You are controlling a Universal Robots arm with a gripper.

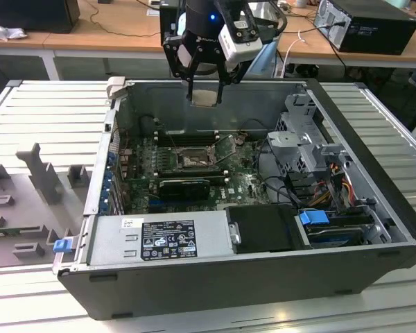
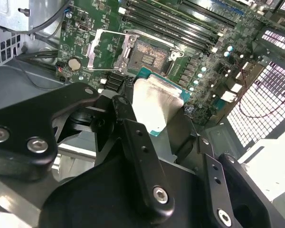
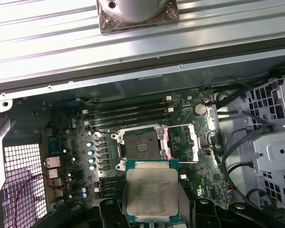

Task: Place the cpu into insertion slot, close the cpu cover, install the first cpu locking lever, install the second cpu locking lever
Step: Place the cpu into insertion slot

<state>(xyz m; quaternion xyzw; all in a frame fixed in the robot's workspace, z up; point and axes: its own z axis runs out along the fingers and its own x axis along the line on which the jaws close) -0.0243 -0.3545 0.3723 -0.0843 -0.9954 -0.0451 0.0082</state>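
My gripper (image 1: pixel 206 91) hangs over the inside of the open computer case, shut on the cpu (image 1: pixel 206 97), a flat pale silver square with a green edge. In both wrist views the cpu (image 3: pixel 151 190) (image 2: pixel 156 102) sits between the black fingers (image 2: pixel 133 137), well above the motherboard. Below it, the insertion slot (image 3: pixel 141 145) (image 2: pixel 149 54) (image 1: pixel 193 160) lies bare, with a dark centre and a silvery rim. The cpu cover (image 3: pixel 181 142) (image 2: pixel 104 47) is swung open beside the slot. Two thin lever rods stand raised near the slot in the exterior view.
Long black RAM slots (image 3: pixel 128 114) run beside the socket. A silver power supply (image 1: pixel 159 239) fills the case's near side, and a drive cage with cables (image 1: pixel 305 146) is on the exterior view's right. Grey fixtures (image 1: pixel 41 177) stand on the ribbed table at the left.
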